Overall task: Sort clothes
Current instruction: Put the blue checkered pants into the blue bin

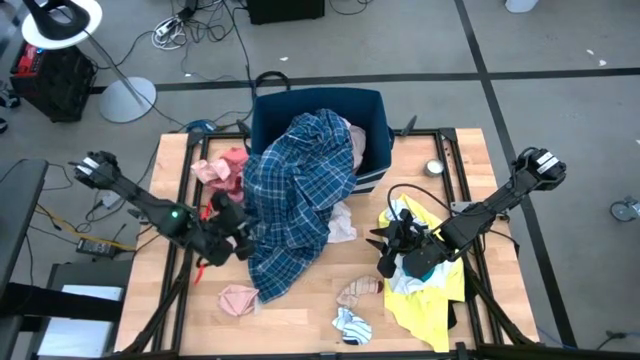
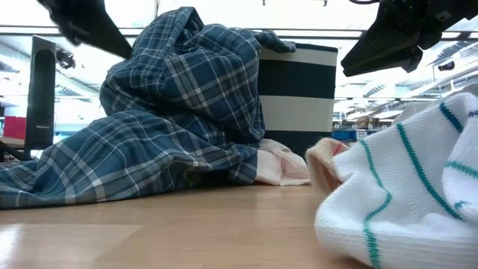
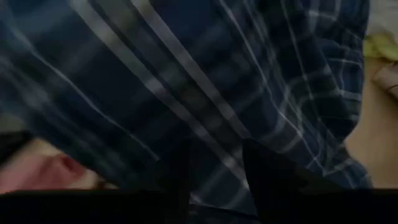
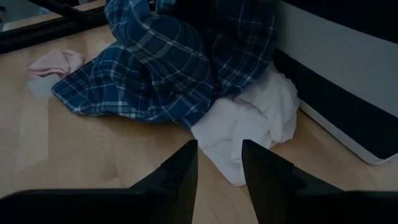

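The blue plaid shirt [image 1: 295,200] hangs out of the navy bin [image 1: 375,120] and spreads over the table; it also shows in the low view [image 2: 164,127]. My left gripper [image 1: 240,232] is at the shirt's left edge, its fingers apart, and plaid cloth fills its wrist view [image 3: 216,155]. My right gripper [image 1: 383,252] is open and empty above the table, right of the shirt, pointing at a white piece [image 4: 249,124]. The yellow shirt [image 1: 430,300] lies under the right arm. Pink pieces [image 1: 222,170] [image 1: 238,298] and a white teal-striped piece [image 1: 352,325] lie on the table. My left gripper has plaid cloth [image 3: 217,124] right in front of and between its fingers [image 3: 267,180], coming at a downward slant from the table's left side. I cannot tell whether the fingers touch the cloth.
The bin stands at the table's far middle with clothes inside. A beige piece [image 1: 358,290] lies near the front. A small silver round thing [image 1: 434,167] sits at the far right. Bare wood shows at the near left [image 1: 160,310].
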Robot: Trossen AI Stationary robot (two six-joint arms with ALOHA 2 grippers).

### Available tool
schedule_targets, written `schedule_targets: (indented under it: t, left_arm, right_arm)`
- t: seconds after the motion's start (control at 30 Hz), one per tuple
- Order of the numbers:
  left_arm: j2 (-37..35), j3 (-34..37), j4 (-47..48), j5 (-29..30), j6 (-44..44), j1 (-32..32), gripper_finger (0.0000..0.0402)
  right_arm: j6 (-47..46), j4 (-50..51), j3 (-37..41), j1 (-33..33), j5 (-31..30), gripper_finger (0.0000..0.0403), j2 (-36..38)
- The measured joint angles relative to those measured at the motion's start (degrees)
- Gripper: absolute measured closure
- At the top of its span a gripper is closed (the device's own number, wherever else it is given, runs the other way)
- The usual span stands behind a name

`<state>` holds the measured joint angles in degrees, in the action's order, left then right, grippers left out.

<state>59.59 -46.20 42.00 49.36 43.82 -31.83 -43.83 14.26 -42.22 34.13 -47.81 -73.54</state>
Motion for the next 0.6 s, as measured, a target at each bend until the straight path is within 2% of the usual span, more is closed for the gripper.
schedule_targets:
  t: [0.17, 0.4, 0.6]
  left_arm:
    - [0.02, 6.95, -11.82, -2.16, 0.45, 0.00, 0.0255]
    - [0.02, 15.49, -22.65, -2.99, 4.94, 0.07, 0.0255]
    - [1.10, 25.03, -41.92, -3.09, 3.25, 0.84, 0.0255]
  right_arm:
    - [-0.02, -0.02, 0.00, 0.00, -0.02, 0.0277, 0.00]
    - [-0.09, -0.05, 0.00, 0.02, -0.01, 0.0277, 0.00]
    - [-0.09, -0.07, 0.00, 0.02, -0.02, 0.0277, 0.00]
